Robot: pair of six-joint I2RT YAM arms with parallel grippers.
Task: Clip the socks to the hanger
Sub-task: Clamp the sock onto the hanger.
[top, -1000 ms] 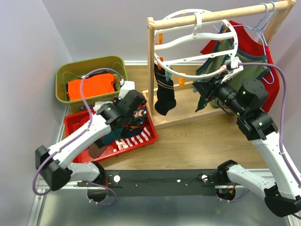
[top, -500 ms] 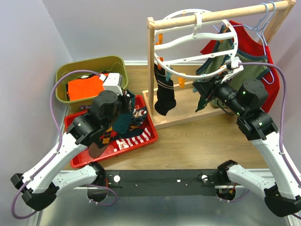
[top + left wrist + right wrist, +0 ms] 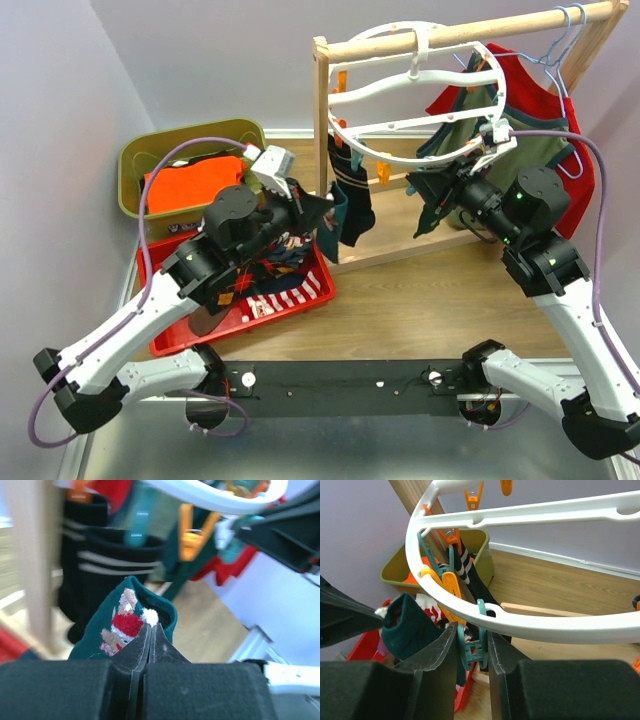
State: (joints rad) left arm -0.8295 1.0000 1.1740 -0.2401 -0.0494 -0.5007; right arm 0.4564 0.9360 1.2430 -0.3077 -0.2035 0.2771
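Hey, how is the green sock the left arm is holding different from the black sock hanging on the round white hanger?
The green sock carries a red-and-white embroidered figure; the black sock has pale stripes near its cuff. The green sock is pinched by the left tool and not yet clipped, while the black sock hangs from the hanger. Both are dark fabric socks.

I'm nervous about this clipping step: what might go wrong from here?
The left gripper pinches only the rim of the green sock, so it may slip free on the way. The right gripper squeezes a teal clip dangling from the hanger, which hangs by its hook; a push could swing it and the sock may miss the clip.
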